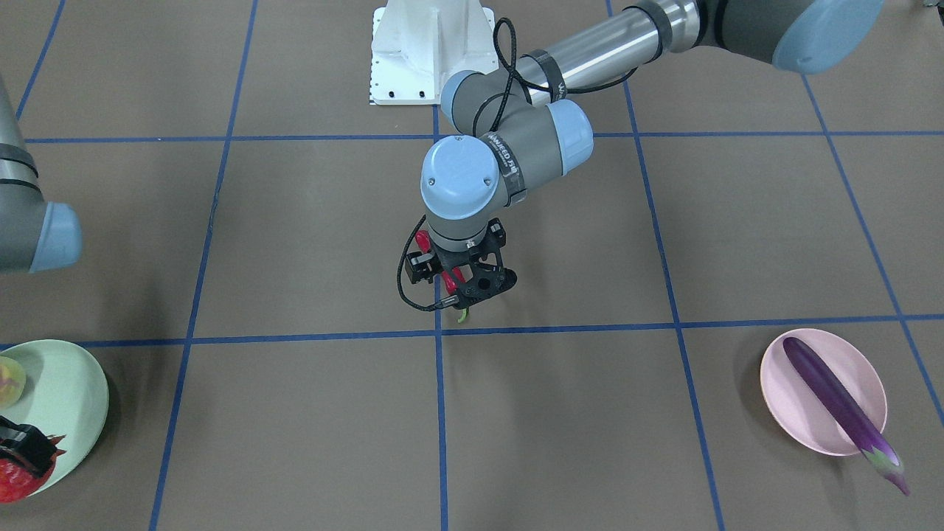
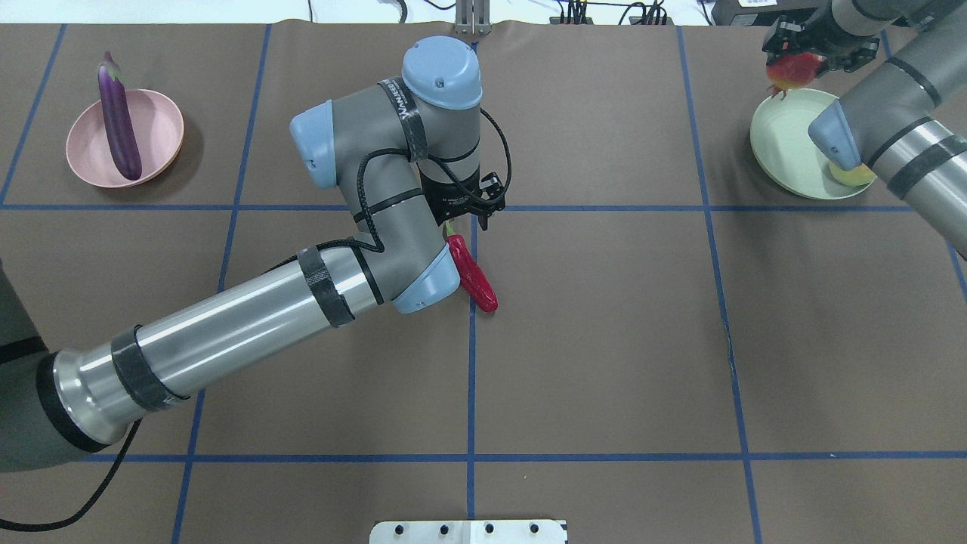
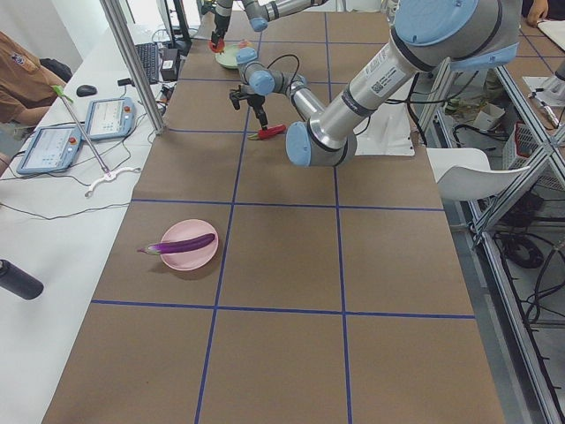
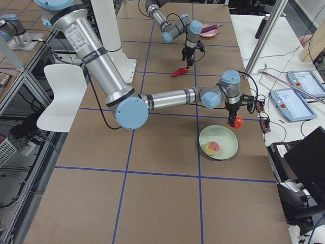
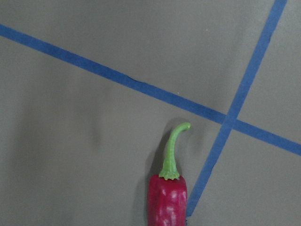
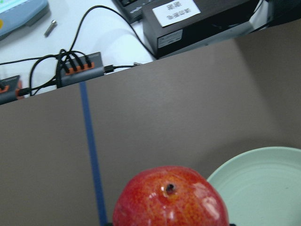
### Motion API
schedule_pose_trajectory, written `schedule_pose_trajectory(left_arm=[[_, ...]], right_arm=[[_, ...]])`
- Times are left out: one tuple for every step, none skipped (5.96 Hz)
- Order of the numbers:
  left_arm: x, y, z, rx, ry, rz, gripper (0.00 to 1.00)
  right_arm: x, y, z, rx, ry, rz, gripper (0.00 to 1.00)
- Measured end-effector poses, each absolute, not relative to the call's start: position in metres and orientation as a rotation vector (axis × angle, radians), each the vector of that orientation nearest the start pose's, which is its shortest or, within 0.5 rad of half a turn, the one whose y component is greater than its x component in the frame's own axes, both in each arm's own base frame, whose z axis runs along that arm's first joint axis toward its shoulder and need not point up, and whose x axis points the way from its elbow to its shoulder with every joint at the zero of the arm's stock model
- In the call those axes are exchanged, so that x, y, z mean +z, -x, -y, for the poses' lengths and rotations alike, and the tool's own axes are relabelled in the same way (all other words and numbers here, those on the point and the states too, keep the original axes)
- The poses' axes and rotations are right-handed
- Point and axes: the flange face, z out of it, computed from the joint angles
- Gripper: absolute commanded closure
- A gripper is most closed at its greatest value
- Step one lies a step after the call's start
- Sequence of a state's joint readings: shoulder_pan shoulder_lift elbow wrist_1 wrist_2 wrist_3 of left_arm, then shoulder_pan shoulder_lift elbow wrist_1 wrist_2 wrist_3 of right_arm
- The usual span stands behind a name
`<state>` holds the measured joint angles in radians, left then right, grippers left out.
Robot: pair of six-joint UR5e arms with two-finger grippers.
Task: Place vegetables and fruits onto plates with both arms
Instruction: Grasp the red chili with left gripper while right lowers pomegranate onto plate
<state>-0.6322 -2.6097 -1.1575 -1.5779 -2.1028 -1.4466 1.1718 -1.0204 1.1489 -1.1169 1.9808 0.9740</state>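
Note:
My left gripper (image 1: 463, 284) is low over the table's middle, open above the red chili (image 2: 474, 273) near its green stem (image 5: 171, 148). The chili lies on the table, and its fingers are out of the wrist view. My right gripper (image 2: 812, 47) is shut on the red-orange fruit (image 2: 792, 69) and holds it over the far rim of the mint plate (image 2: 786, 143). The fruit and plate also show in the right wrist view (image 6: 169, 200), (image 6: 263, 183). The peach (image 2: 850, 175) lies on that plate, partly hidden by the arm. The eggplant (image 2: 119, 128) lies across the pink plate (image 2: 162, 128).
The white base block (image 1: 428, 51) stands at the robot's edge. A black box (image 6: 197, 23) and cables lie just past the table's far edge. Tablets (image 3: 106, 115) sit on the side desk.

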Motion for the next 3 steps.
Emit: schedule_pose_trajectory(left_arm=[[0.161,-0.619,0.544,-0.307,0.255,-0.761,0.0],[0.163,-0.625,0.54,-0.301,0.261,-0.755,0.0],[0.166,-0.629,0.536,-0.297,0.265,-0.746,0.0]], right_arm=[[0.524,0.199,0.714,0.432,-0.164,0.653,1.0],[0.542,0.201,0.707,0.428,-0.142,0.638,0.98],[0.553,0.207,0.7,0.42,-0.128,0.63,0.7]])
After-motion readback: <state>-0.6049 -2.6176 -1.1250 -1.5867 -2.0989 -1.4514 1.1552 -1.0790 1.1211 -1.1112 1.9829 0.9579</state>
